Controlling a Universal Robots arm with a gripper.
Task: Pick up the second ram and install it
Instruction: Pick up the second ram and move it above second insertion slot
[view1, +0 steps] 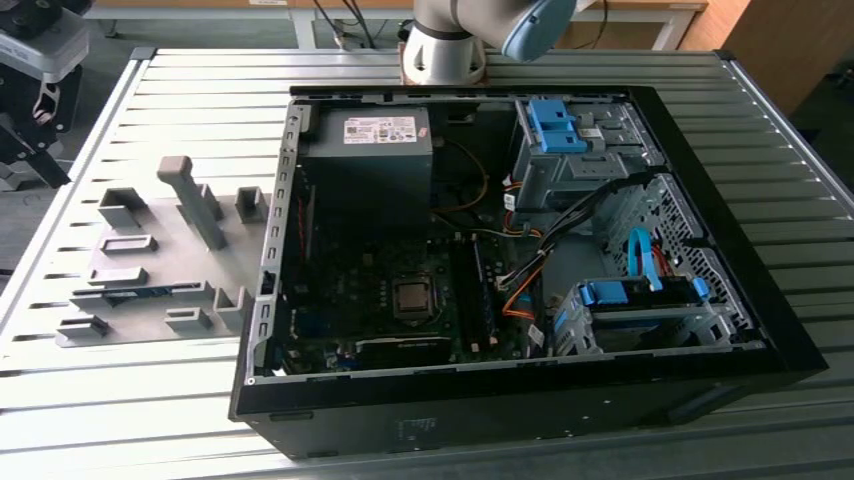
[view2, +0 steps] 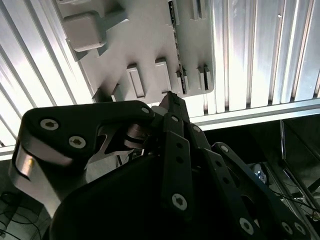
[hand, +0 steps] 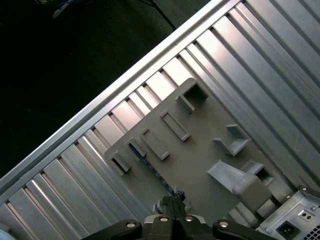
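The pincer (hand: 173, 200) hangs over the grey holder plate (view1: 167, 228), fingers pressed together with nothing between them. The ram (view1: 144, 293) sits in a slot of that plate among the grey blocks, close to the counter's (view1: 187, 90) edge at the exterior view's left. In the second wrist view the ram (view2: 175, 30) shows as a thin dark strip running away from just past the fingertips (view2: 170, 100). The open computer case (view1: 534, 400) stands just beside the plate, across the counter's middle.
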